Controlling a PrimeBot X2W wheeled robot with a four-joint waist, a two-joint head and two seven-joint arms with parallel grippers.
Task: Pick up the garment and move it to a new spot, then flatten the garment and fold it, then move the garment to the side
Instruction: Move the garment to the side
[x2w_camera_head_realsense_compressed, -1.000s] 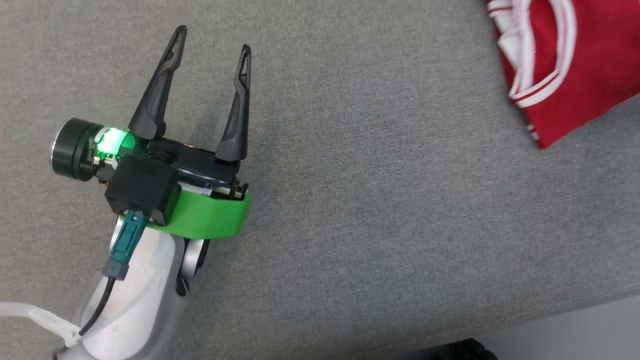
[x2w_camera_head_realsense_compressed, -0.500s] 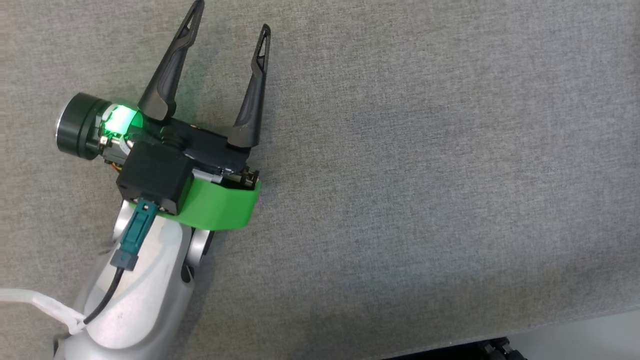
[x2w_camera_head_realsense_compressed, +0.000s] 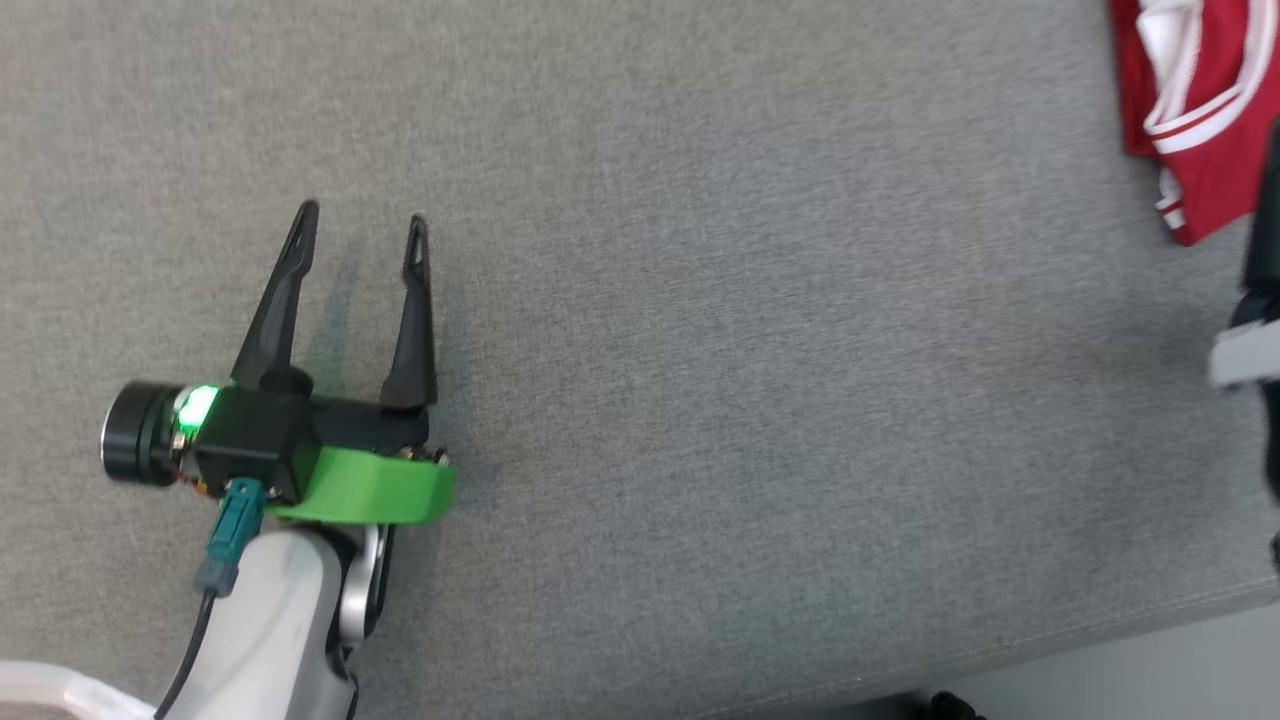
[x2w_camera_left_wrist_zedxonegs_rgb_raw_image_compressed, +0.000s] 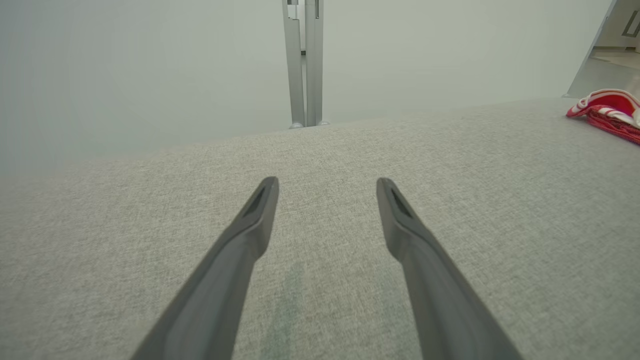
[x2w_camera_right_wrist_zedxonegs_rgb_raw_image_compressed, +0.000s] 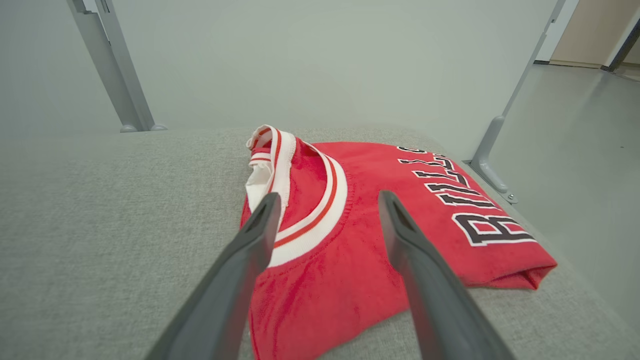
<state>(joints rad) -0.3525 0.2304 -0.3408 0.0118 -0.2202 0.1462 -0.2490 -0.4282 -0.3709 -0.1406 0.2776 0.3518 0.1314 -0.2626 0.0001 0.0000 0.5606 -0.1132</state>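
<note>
The folded jersey lies just ahead of the right gripper, spread and empty. The left gripper gapes too; job looks done.

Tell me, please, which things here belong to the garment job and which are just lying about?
Job: folded red jersey with white trim; left gripper, open; right gripper, open, pointing at the jersey; grey fabric-covered surface.
Lying about: grey metal post beyond the far edge.

It looks like a bare lab or test room: a grey fabric-covered surface, plain pale walls, metal frame posts at the surface's far edge, and a smooth grey floor.
</note>
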